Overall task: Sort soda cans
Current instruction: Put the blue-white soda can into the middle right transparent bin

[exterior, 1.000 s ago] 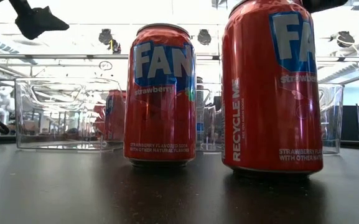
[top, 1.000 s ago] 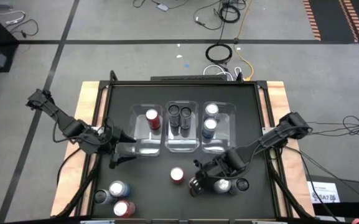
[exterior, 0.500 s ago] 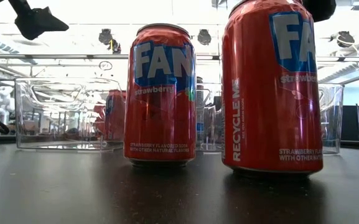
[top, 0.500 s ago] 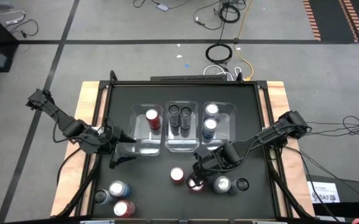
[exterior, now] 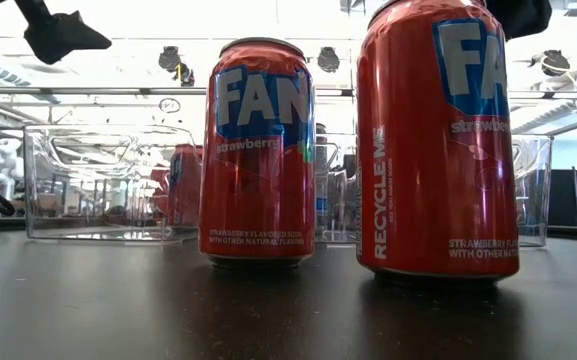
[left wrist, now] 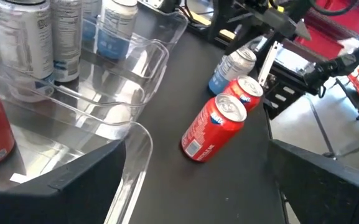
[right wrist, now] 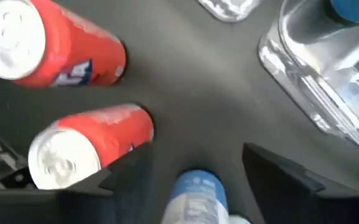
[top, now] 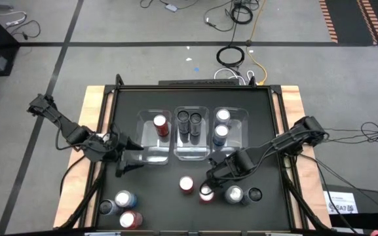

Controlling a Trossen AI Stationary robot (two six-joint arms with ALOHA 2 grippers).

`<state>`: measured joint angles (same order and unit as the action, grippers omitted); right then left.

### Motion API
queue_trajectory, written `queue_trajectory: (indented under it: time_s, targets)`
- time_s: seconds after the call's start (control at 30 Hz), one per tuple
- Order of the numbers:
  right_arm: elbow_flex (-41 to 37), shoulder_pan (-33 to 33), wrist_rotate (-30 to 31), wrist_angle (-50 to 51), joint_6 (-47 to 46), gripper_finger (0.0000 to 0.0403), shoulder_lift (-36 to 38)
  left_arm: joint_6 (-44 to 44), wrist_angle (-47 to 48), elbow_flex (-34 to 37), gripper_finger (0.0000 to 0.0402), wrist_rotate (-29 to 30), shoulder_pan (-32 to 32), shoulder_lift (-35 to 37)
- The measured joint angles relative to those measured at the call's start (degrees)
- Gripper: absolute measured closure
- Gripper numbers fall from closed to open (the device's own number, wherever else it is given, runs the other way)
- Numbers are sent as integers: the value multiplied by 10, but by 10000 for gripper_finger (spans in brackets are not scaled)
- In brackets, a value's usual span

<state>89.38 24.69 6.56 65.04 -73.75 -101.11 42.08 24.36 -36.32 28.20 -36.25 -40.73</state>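
Observation:
Near the front edge stand two red soda cans [top: 187, 185] [top: 206, 193], a silver-blue can [top: 233, 195] and a dark can [top: 254, 194]. My right gripper [top: 209, 176] hangs open just above and beyond the second red can [right wrist: 86, 149], pointing steeply down and touching nothing. The silver-blue can [right wrist: 195, 193] shows below, between its fingers. Another three cans [top: 124, 206] stand at the near left. My left gripper [top: 133, 158] waits open beside the left bin [top: 151, 152]. The three clear bins hold one red can [top: 160, 124], two dark cans [top: 190, 118] and two blue cans [top: 221, 124].
The three clear bins [top: 192, 152] stand side by side at the table's middle. Their near walls are close to both grippers. A strip of bare black table top [top: 162, 177] lies between the bins and the near cans. Wooden rails [top: 94, 118] edge the table.
My right gripper has drawn back from over the second red can toward the bins, tipping more steeply down, and has opened. That can's top, covered a second ago, now shows; the can stands where it was.

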Motion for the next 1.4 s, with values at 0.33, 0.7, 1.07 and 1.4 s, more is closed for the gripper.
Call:
queue_trajectory:
  time_s: [0.33,0.7,1.07,1.4]
  targets:
    - [0,6,-99,3,45,76,8,10,-9,0,3,1,9,0]
    - [0,44,-128,29,14,73,8,6,-9,-1,3,3,10,0]
    - [0,70,-95,30,11,73,8,6,-9,-1,3,0,10,0]
    - [0,73,-113,35,41,73,-16,10,-9,-1,3,-1,10,0]
